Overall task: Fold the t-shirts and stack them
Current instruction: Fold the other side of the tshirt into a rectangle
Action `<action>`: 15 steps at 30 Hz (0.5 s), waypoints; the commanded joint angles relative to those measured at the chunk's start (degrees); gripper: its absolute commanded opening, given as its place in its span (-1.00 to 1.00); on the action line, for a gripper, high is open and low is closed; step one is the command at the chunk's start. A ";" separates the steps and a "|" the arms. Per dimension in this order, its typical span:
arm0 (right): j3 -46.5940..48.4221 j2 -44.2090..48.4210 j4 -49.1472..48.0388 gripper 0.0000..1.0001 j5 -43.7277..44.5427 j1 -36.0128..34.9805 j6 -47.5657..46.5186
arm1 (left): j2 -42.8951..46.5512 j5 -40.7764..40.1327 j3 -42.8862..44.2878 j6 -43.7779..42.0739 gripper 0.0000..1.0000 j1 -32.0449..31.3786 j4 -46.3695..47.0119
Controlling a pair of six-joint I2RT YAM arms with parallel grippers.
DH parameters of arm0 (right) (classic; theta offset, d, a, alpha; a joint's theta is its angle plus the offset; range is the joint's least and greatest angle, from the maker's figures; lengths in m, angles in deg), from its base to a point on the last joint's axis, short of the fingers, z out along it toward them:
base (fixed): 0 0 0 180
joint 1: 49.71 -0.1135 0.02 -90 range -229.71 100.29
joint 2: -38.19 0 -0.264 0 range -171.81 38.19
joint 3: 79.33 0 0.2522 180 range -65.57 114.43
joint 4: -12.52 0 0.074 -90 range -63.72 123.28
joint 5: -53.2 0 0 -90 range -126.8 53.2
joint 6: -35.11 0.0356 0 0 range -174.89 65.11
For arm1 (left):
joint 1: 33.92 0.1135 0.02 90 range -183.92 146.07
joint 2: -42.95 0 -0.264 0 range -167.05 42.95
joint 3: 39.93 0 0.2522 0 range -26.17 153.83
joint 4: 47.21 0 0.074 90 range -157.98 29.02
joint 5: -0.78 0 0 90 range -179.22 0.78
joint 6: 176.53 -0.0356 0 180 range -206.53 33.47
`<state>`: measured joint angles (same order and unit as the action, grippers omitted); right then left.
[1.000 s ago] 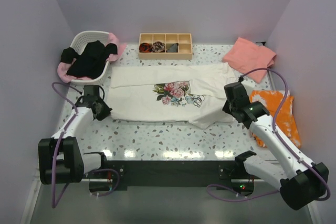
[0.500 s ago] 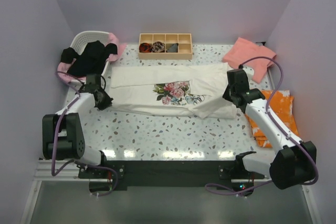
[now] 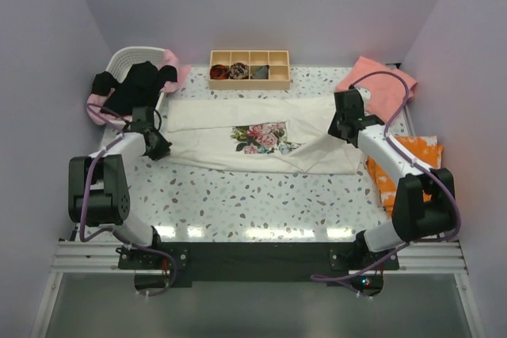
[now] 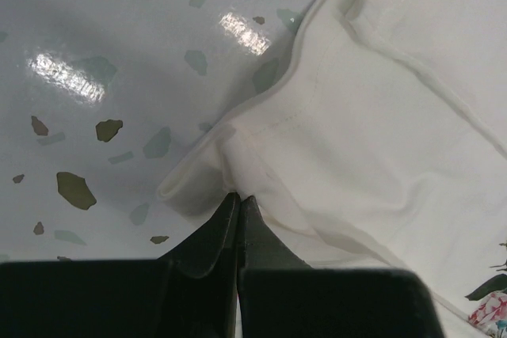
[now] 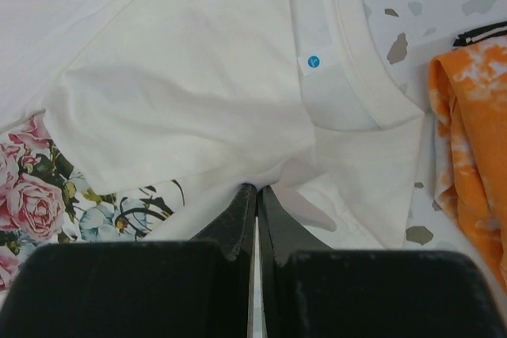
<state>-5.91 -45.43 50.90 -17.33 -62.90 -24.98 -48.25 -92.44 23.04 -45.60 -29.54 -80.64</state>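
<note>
Farthest left, beyond the left gripper (image 3: 156,148), the white basket (image 3: 120,56) holds a black tee (image 3: 135,89) and a light pink tee (image 3: 171,59) in a loose heap. Neither is folded, so at least two garments wait their turn.

The left gripper has its jaws pressed together on the edge of the cream t-shirt (image 3: 238,120). In the left wrist view the hem bunches into a small roll right at the fingertips. Bare table (image 4: 95,53) lies off to their left, and the flat body of the shirt runs ahead and to the right.

The shirt is spread across the table between the two grippers, rose print up. Its near part looks doubled over toward the far edge, which reads as a first fold under way rather than finished. Beyond it, well apart from either gripper, the wooden tray (image 3: 249,83) of small rolled bundles plays no part.

The right gripper (image 5: 255,189) is likewise clamped on the cloth. It pinches a plain flap that covers the right side of the print, and the collar with its label sits ahead and to the right of the tips.

Past that gripper's far side lies the salmon-pink tee (image 3: 376,83), flattish, though whether it is neatly folded cannot be told. To the gripper's right is the orange tie-dye cloth (image 3: 420,160).

No stack is visible — judged from this, the task is at an early stage: one shirt mid-fold, the others untouched.
</note>
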 commanded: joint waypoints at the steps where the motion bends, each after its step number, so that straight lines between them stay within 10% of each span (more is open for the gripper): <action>1: 4.94 -3.74 -5.28 -1.00 -0.21 0.71 -1.78 | -0.12 -1.60 3.61 1.87 -1.00 0.89 3.93; 11: 10.65 -9.63 -5.64 -1.00 -0.04 2.03 -1.52 | -2.14 -2.05 7.83 2.23 -0.95 1.33 4.02; 15: 11.27 -10.69 -6.43 -0.15 -0.13 2.38 -1.87 | -3.46 -1.70 8.97 1.62 -0.38 1.59 2.35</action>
<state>2.70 -55.48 47.52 -18.30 -61.04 -26.05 -50.55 -92.75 29.47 -44.01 -29.04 -78.67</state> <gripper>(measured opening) 0.307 0.171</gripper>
